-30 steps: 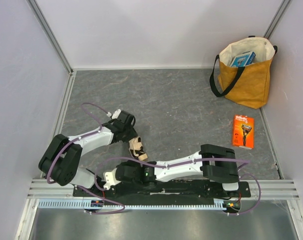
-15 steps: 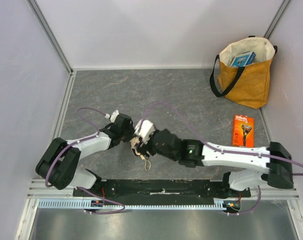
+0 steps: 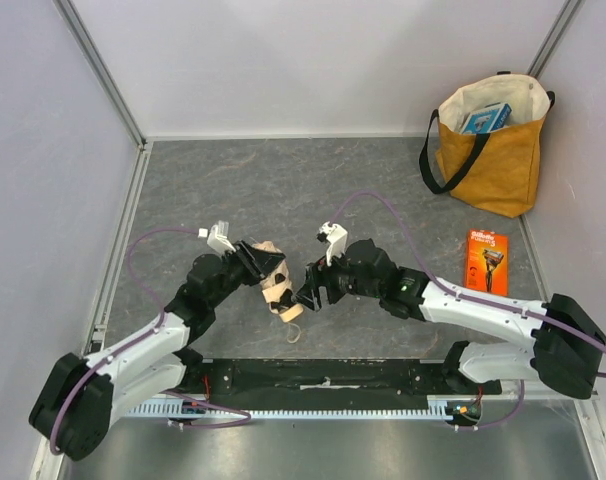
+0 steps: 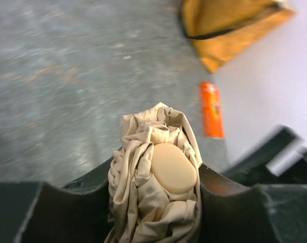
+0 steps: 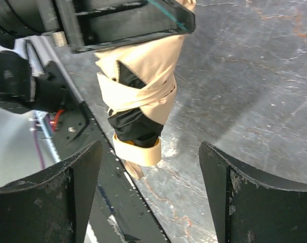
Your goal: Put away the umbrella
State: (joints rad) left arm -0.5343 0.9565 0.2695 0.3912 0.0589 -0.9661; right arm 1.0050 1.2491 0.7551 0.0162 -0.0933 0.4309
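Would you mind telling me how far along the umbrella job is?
Done: the umbrella is folded, strapped and clamped in the left fingers. In hand: the right fingers stand open at its handle end, gripping nothing. Left: probably carrying it into the tote bag at the far right.

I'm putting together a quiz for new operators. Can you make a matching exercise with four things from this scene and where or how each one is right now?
Things:
1. umbrella
2. tote bag
3. orange pack
4. right tool

Places or states:
A. open, beside the umbrella, holding nothing
B. standing in the far right corner
C. clamped in the left tool
D. lying flat just in front of the tote bag

Pairs: 1-C, 2-B, 3-D, 4-A
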